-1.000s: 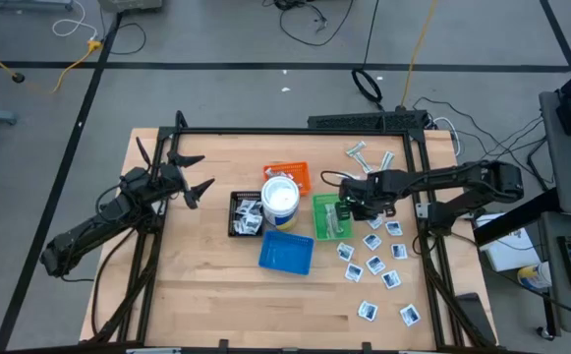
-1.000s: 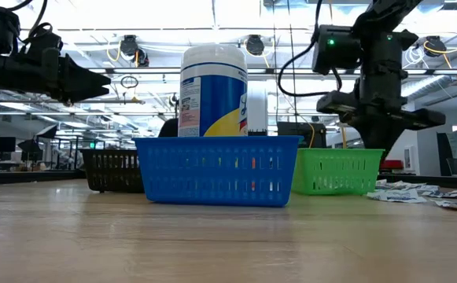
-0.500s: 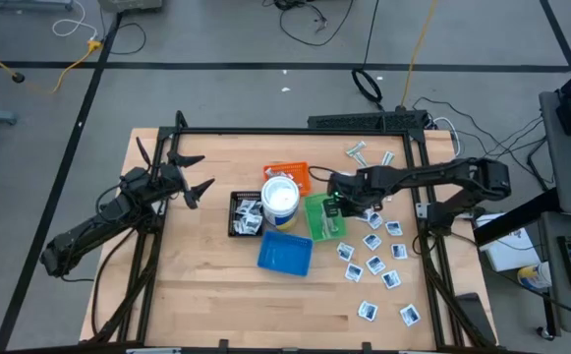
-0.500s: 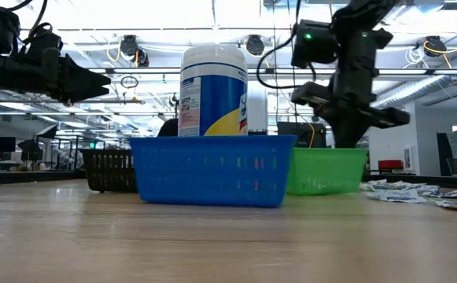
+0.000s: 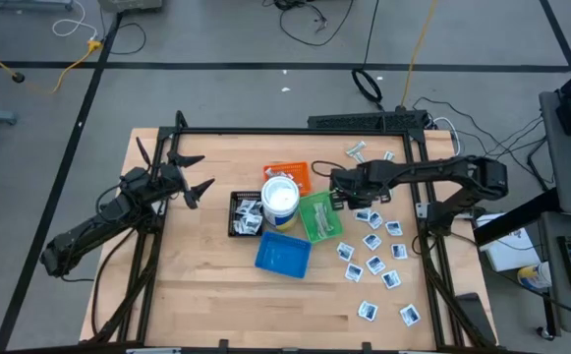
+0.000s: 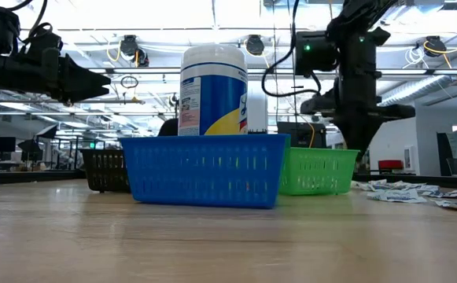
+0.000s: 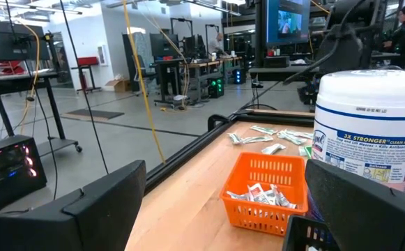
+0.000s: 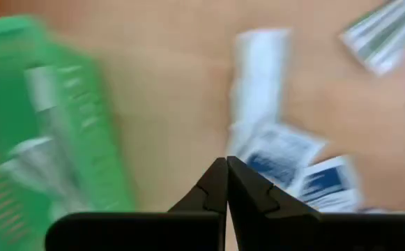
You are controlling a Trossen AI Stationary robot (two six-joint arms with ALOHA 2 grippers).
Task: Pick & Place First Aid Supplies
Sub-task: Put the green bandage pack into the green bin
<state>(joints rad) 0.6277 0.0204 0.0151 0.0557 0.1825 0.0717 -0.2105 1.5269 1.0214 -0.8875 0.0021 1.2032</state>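
Right gripper (image 5: 336, 193) at green tray (image 5: 320, 216) rim — bare wood beyond

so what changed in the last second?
Right gripper, shut and empty, swept left then back toward the far edge. The green tray got shoved left and twisted, and the blue tray shifted left with it. Left gripper, tub and loose packets unchanged.

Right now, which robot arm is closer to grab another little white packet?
The right. Its gripper hangs beside the green tray, near the loose packets. The left gripper waits far across the table.
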